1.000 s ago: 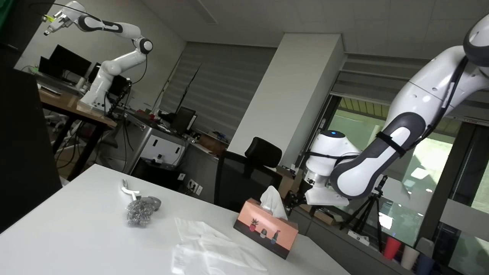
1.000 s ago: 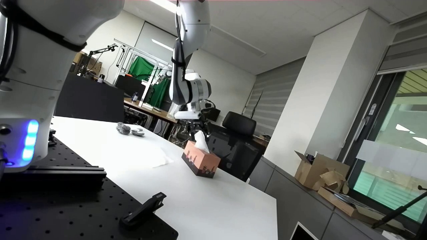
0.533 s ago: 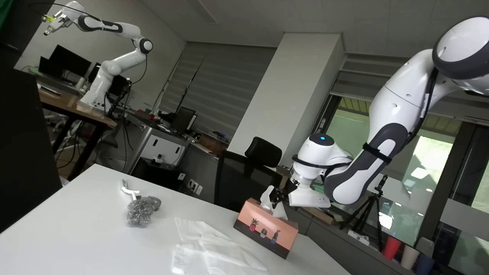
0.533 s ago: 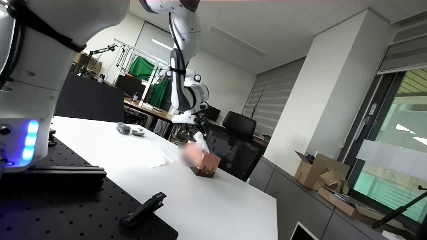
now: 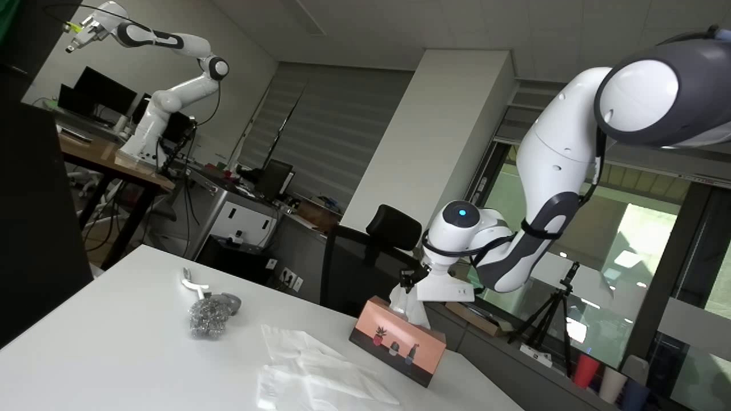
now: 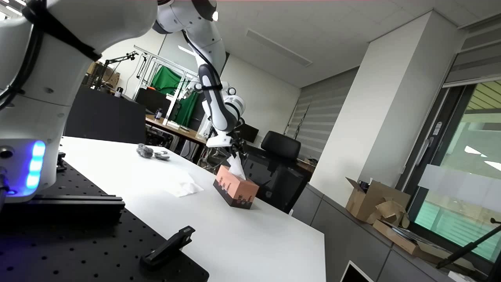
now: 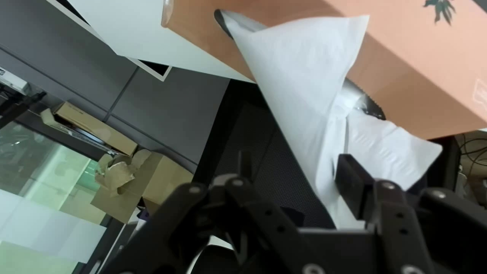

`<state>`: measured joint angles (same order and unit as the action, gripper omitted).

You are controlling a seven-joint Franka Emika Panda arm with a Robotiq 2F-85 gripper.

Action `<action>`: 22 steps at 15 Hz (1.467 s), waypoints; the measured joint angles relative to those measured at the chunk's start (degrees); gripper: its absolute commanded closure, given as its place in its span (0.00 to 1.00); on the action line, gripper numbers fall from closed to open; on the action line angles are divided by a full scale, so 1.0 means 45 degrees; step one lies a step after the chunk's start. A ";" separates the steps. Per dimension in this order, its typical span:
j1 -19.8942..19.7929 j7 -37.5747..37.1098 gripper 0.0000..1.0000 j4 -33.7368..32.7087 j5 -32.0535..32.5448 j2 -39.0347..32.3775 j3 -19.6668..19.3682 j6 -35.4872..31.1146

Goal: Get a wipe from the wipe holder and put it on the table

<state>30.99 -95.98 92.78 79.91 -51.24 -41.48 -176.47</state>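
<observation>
Over the box (image 5: pixel 397 342), my claw (image 7: pixel 298 175) hung, fingers (image 7: pixel 354 186) apart, wipe (image 7: pixel 300 95) between them, nearer one, loose tissue (image 5: pixel 320 368) lay on the table (image 5: pixel 114 342)

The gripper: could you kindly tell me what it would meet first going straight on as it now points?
Most likely the white wipe sticking up from the tissue box; it looks very close to the gripper, its jaws open, though depth is unclear.
</observation>
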 measured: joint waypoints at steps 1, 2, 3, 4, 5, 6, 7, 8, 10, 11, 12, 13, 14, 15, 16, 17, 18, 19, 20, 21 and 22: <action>0.0066 -0.0205 0.75 -0.0012 -0.0011 -0.0206 -0.0066 0.0077; 0.0068 -0.0273 0.84 0.0002 -0.0060 -0.0392 -0.0062 0.0175; 0.0044 -0.0285 0.89 0.0035 -0.0166 -0.0553 -0.0048 0.0251; 0.0001 -0.0271 0.97 0.0086 -0.0320 -0.0686 -0.0010 0.0352; -0.0034 -0.0237 0.99 0.0135 -0.0513 -0.0784 0.0024 0.0451; -0.0069 -0.0185 1.00 0.0192 -0.0748 -0.0845 0.0066 0.0544; -0.0114 -0.0093 1.00 0.0249 -0.1000 -0.0851 0.0136 0.0656; -0.0163 0.0118 1.00 0.0288 -0.1332 -0.0839 0.0206 0.0728; -0.0310 0.0684 1.00 0.0328 -0.2042 -0.0695 0.0411 0.0885; -0.0386 0.1003 1.00 0.0354 -0.2355 -0.0522 0.0526 0.0945; -0.0436 0.1301 1.00 0.0383 -0.2623 -0.0311 0.0607 0.0967; -0.0457 0.1558 1.00 0.0409 -0.2826 -0.0048 0.0654 0.0971; -0.0449 0.1746 1.00 0.0433 -0.2976 0.0254 0.0669 0.0971; -0.0432 0.1942 1.00 0.0463 -0.3081 0.0605 0.0682 0.0969; -0.0421 0.2144 1.00 0.0517 -0.3167 0.0983 0.0713 0.0963; -0.0454 0.2524 1.00 0.0632 -0.3330 0.1427 0.0834 0.0944; -0.0534 0.3029 1.00 0.0800 -0.3563 0.1902 0.1049 0.0923; -0.0692 0.3717 1.00 0.1024 -0.3892 0.2464 0.1394 0.0910; -0.0947 0.4568 1.00 0.1285 -0.4347 0.3052 0.1882 0.0903; -0.1353 0.5587 1.00 0.1607 -0.4884 0.3709 0.2587 0.0896; -0.1899 0.6578 1.00 0.1972 -0.5372 0.4362 0.3471 0.0898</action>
<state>22.44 -66.38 101.66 55.73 -31.61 -25.86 -172.43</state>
